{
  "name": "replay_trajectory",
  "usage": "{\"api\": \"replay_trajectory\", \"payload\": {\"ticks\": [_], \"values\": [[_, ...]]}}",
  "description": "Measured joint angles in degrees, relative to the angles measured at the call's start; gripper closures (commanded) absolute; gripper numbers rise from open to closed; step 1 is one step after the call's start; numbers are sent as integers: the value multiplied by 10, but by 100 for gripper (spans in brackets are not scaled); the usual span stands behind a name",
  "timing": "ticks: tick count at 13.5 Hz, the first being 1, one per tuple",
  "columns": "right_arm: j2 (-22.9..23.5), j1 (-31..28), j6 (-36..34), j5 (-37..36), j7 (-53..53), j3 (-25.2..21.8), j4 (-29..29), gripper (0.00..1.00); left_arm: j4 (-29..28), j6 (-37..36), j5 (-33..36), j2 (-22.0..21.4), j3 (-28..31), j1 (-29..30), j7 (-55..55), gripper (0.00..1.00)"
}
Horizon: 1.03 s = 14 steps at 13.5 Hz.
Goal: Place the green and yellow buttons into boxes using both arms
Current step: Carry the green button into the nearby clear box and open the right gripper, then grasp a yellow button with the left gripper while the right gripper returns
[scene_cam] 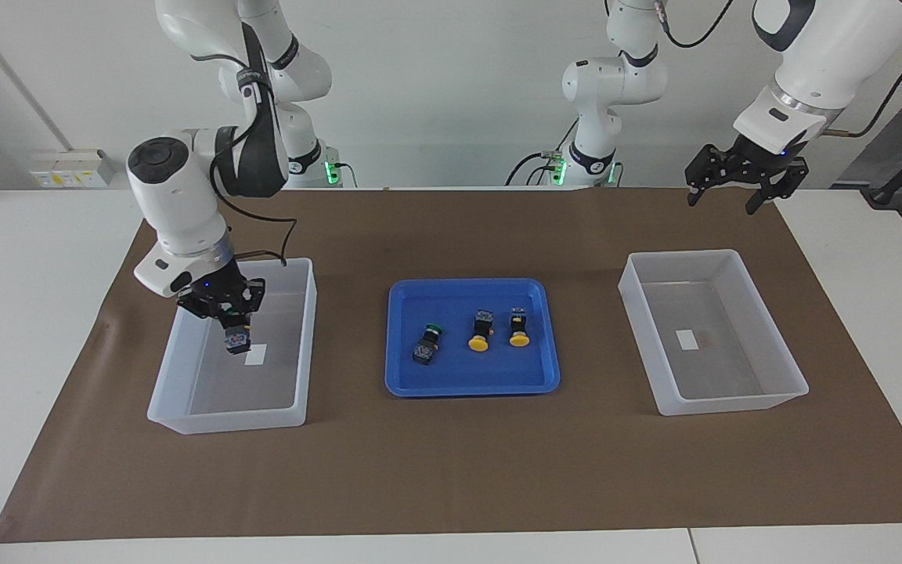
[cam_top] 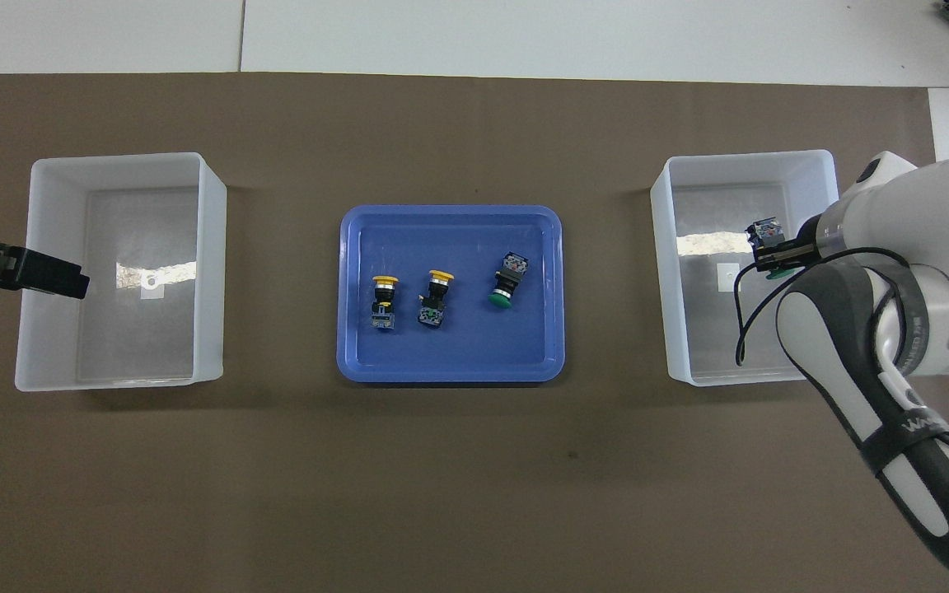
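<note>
My right gripper point(scene_cam: 232, 317) is shut on a green button point(scene_cam: 236, 338) and holds it over the inside of the translucent box point(scene_cam: 224, 419) at the right arm's end of the table, beside that box's white sticker. From overhead the held green button point(cam_top: 765, 231) and right gripper point(cam_top: 773, 254) hang over that same box point(cam_top: 746, 156). In the blue tray point(scene_cam: 473, 385) lie another green button point(scene_cam: 425, 345) and two yellow buttons point(scene_cam: 480, 329) point(scene_cam: 519, 328). My left gripper point(scene_cam: 723, 200) waits open and raised, over the mat by the second box point(scene_cam: 733, 403).
A brown mat point(scene_cam: 451, 470) covers the table's middle, with white tabletop around it. The blue tray point(cam_top: 450, 375) sits midway between the two boxes. The left gripper point(cam_top: 75, 284) overlaps the rim of the second box point(cam_top: 120, 158) seen from overhead.
</note>
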Motion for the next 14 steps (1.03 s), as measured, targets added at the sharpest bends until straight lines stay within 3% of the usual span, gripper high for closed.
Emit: {"api": "replay_trajectory", "payload": {"ticks": [1, 3, 4, 7, 10, 12, 14], "values": [[2, -1, 10, 0, 0, 0, -8, 74, -5, 23, 0, 0, -1, -7, 0, 0], [7, -1, 18, 1, 0, 0, -14, 16, -29, 95, 0, -2, -2, -30, -5, 0], [11, -1, 26, 1, 0, 0, -14, 0, -45, 130, 0, -3, -2, -45, -20, 0], [13, -1, 37, 3, 0, 1, -9, 0, -102, 221, 0, 1, -5, -92, -82, 0], [-6, 13, -2, 6, 24, 6, 37, 0, -157, 329, 0, 39, -6, -142, -155, 0], [-18, 50, -53, 8, 91, 8, 89, 0, -190, 422, 0, 80, -6, -163, -194, 0], [-19, 97, -63, 9, 150, 10, 110, 0, -232, 483, 0, 95, -6, -176, -207, 0]]}}
